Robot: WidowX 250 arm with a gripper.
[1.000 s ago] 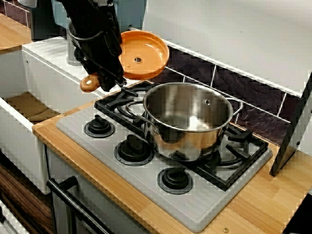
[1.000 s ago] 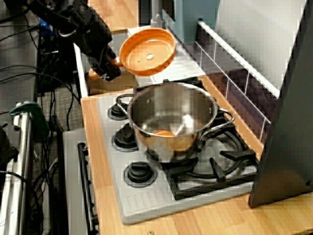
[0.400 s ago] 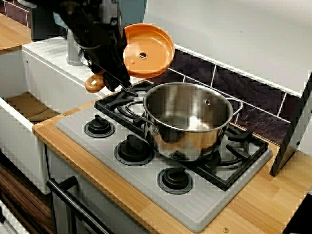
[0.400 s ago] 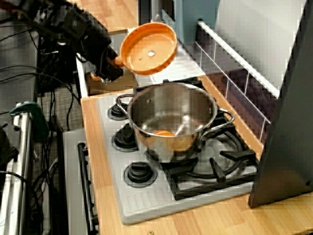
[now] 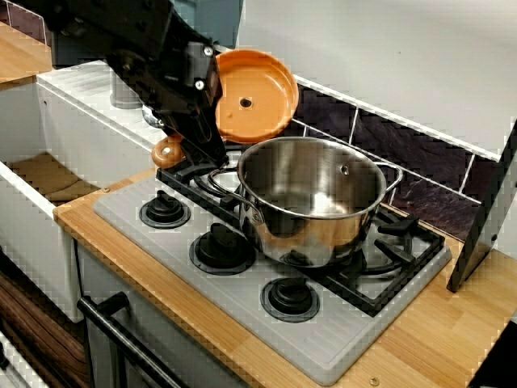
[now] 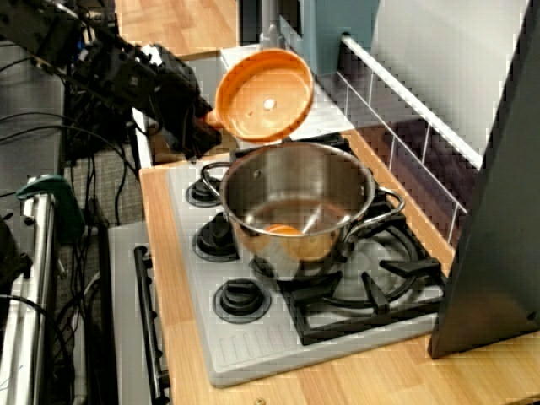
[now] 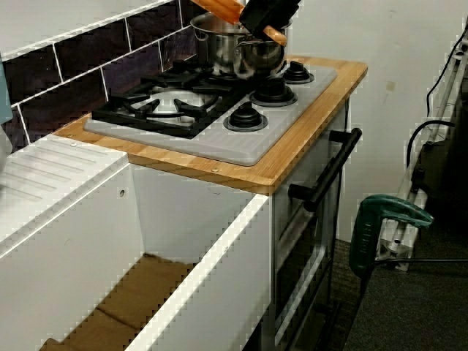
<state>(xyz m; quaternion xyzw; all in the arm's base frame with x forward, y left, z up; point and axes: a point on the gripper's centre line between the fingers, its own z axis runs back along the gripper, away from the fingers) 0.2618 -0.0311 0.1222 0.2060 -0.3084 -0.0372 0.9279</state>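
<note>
One orange pan [image 5: 254, 95] tilts just beyond the pincer [image 5: 194, 137], whose jaws clamp its handle.

There is one steel pot [image 5: 311, 198] and one orange pan [image 5: 254, 93]. One gripper [image 5: 194, 145] is in view. The single stove [image 5: 339, 356] has two burners [image 7: 175, 102], three knobs [image 5: 164, 212] and one oven bar [image 7: 325, 172]. There is also one white sink [image 7: 73, 219], one green clamp [image 7: 384, 219] and one dark board [image 5: 485, 218].
</note>
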